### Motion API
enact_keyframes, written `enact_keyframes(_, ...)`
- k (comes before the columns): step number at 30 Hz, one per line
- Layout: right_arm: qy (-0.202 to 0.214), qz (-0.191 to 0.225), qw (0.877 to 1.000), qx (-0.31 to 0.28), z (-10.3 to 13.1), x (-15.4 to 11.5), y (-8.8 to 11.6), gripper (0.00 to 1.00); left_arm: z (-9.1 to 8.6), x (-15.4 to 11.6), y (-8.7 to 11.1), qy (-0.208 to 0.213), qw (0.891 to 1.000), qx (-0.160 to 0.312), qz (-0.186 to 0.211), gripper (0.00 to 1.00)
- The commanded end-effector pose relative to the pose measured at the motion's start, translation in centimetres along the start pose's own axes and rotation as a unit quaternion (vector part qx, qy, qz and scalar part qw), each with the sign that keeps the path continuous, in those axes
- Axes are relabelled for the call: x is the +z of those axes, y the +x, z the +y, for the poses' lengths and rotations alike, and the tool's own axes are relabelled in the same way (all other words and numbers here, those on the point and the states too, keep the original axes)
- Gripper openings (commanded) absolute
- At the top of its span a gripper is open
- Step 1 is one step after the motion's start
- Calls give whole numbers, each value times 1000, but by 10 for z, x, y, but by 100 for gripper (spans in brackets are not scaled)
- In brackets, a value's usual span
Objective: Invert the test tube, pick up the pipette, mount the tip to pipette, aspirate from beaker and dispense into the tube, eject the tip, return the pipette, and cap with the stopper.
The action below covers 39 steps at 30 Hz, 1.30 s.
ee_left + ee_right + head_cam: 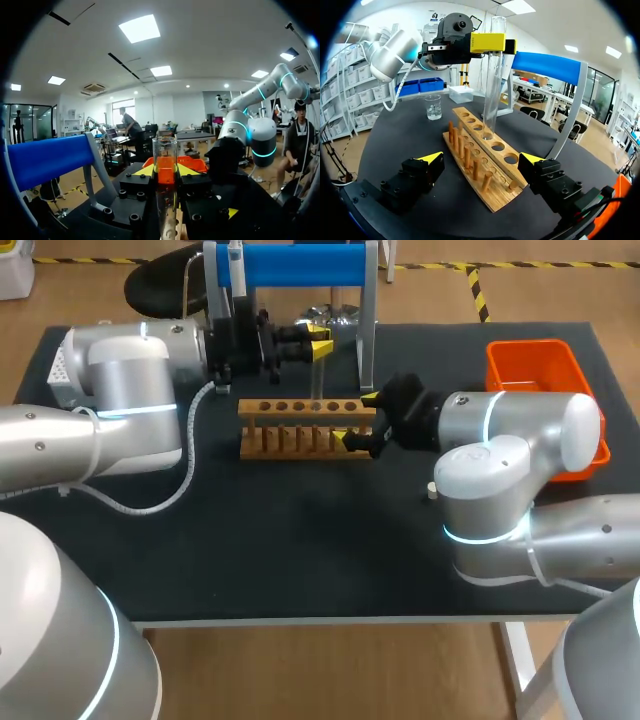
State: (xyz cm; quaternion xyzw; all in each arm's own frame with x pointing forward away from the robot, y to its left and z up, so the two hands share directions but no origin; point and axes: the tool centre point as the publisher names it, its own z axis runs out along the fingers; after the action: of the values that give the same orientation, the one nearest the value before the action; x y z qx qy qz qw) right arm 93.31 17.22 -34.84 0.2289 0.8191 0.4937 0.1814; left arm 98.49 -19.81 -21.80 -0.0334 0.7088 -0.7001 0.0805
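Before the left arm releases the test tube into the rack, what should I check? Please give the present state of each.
1. Left pincer shut on test tube: ok.
2. Tube upright: ok.
3. Tube's lower end in a hole of the wooden rack: ok.
4. Tube fully seated at the bottom: cannot tell.
5. Right pincer open, astride the rack's end: ok.
6. Beaker apart from both arms: ok.

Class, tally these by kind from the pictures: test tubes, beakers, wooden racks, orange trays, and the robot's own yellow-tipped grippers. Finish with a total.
test tube: 1
beaker: 1
wooden rack: 1
orange tray: 1
grippers: 2 (left gripper, right gripper)
Total: 6
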Motion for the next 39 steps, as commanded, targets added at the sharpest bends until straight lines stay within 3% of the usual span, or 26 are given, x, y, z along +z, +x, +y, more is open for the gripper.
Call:
enact_keyframes(1,-1,0,1000,0,-1,-1,0,100,4,2,-1,4,1000,2,-5,0)
enact_keyframes(22,-1,0,1000,0,-1,-1,0,100,15,0,1,-3,999,5,-32,0)
enact_keyframes(39,-1,0,1000,0,-1,-1,0,100,16,-4,2,-64,998,-11,-23,0)
